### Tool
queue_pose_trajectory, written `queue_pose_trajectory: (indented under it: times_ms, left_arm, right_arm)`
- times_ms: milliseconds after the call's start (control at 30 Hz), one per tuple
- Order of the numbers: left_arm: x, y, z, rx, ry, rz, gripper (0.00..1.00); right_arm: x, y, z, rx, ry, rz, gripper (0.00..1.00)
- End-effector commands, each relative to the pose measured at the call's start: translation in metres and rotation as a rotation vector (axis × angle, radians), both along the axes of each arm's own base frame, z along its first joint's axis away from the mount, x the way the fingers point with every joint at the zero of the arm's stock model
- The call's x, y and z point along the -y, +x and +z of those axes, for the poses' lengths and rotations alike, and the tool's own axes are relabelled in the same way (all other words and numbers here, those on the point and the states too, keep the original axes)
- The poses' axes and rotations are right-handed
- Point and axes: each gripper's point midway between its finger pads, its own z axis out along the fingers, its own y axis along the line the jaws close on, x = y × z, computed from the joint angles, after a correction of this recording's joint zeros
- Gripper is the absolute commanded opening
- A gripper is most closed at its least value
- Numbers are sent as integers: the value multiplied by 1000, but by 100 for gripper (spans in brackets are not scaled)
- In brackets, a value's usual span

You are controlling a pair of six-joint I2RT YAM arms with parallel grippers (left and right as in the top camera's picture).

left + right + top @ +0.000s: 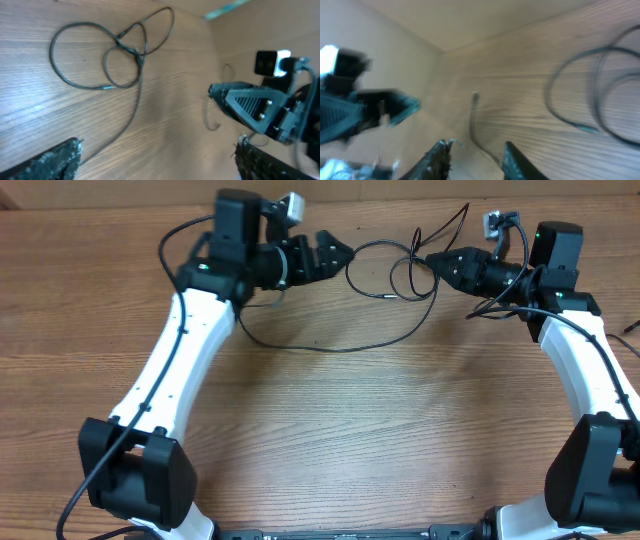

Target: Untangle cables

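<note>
Surface: a plain wooden table [330,440], with both arms reaching toward its far middle so that their tips face each other.
Left gripper: the left gripper [338,252] has its fingers spread wide with nothing between them. It hangs just left of the tangle.
Long strand: the long strand [330,349] sweeps from under the left arm in a shallow curve across the table and up toward the loops.
Cables: the cables [138,54] lie flat on the wood between the two grippers. They are thin black cords in two or three overlapping loops that cross at one tight spot.
Short strand: the short strand [471,120] runs, plug end outward, into the gap at the right gripper's tip. The view is too blurred to say whether it touches a finger.
Right gripper: the right gripper [432,260] sits at the right edge of the loops. Its jaws are a little apart, too wide to be pinching so thin a cord.
Step in hand: I'd say this is a moment between grips, since neither tool holds a cord and the loops are not yet separated.
Next move: it probably calls for the left gripper alone to close on the tangle while the right one draws back. Pulling both ends of the same cord would likely tighten the knot.
</note>
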Motion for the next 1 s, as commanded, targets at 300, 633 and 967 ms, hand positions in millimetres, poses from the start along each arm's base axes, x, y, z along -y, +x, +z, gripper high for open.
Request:
queue_pose_trajectory:
  times_ms: [300,633,967]
  left_arm:
    - [92,28,-65,230,283,131,84]
    - [146,75,-155,367,192,140,84]
    - [168,85,-198,461,93,151,70]
  right_arm:
    - [120,1,-41,-278,-93,-482,62]
    - [160,-28,-63,-435,-75,-582,65]
    - [156,-33,-67,-467,-77,-573,66]
